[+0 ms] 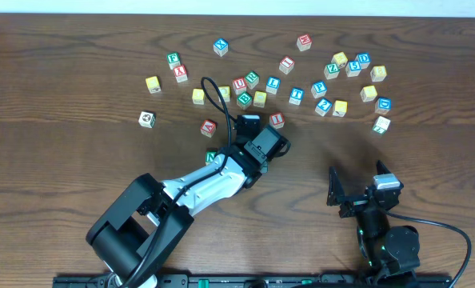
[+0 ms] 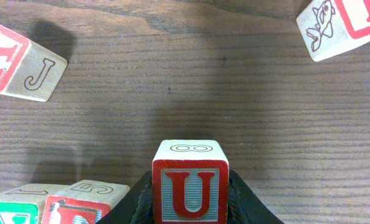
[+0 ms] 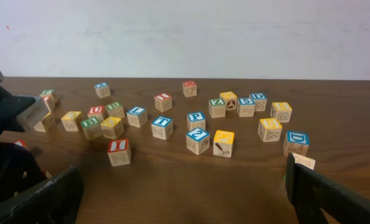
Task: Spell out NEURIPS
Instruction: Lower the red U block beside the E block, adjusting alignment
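Just left of the dark wooden table's [image 1: 61,64] centre, a green-framed pale-wood cube [image 2: 10,214] and a red-framed pale-wood cube [image 2: 79,211] stand together. Just to their right, the left gripper [image 1: 248,126] is clamped on the small pale-wood cube with a red-framed U [image 2: 190,186], so the U likely belongs beside them. Near the front right edge, the right gripper [image 1: 359,184] rests spread wide, empty.

Pale-wood cube w/ red-framed U [image 2: 190,190]: upright, letter facing the left wrist cam, "8" on its top face, clamped in left gripper [image 2: 191,202]. Red-framed I cube [image 1: 277,120]: lies flat, near U, not touching. Blue-framed P cube [image 3: 196,118]: flat, well apart to the right.
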Controlling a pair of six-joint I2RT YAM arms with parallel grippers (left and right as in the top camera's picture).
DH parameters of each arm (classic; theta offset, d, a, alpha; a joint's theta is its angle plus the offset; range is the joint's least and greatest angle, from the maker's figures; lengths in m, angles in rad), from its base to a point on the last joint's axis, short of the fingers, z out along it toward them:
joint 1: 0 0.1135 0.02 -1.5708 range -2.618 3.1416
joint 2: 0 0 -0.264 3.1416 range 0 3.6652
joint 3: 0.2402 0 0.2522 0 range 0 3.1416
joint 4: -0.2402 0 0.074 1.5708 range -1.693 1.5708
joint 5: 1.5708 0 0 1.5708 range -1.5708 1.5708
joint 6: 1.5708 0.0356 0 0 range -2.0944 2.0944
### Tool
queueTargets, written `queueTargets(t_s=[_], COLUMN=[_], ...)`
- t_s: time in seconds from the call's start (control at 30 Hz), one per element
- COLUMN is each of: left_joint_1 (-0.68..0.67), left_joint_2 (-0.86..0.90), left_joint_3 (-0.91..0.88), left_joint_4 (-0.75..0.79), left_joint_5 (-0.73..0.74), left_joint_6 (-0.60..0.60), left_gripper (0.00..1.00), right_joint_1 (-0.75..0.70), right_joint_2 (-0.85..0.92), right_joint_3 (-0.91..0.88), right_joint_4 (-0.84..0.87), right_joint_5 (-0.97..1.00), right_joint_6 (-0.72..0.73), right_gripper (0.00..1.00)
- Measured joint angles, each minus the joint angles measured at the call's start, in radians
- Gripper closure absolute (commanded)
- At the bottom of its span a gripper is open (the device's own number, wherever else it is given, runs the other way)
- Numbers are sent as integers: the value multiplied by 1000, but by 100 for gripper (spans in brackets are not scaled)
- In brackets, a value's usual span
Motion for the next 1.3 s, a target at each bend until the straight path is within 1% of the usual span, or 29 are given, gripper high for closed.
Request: queueTargets(t_s=[0.37,0.67,0.9,1.3], left_joint_1=[10,15,71,79], left_joint_2=[0,18,18,18], left_joint_3=[0,-1,-1,-1], left_joint_4=[-26,37,74,52], left_joint_5=[0,-33,-33,-29], left_joint_6=[0,1,31,49], left_gripper=[93,93,93,92], right_joint_1=[0,0,0,0], right_joint_2=[0,0,0,0], right_joint_3=[0,0,0,0], right_joint_4=[0,0,0,0], right_joint_5=[0,0,0,0], right_joint_6=[0,0,0,0], right_gripper=[1,1,1,1])
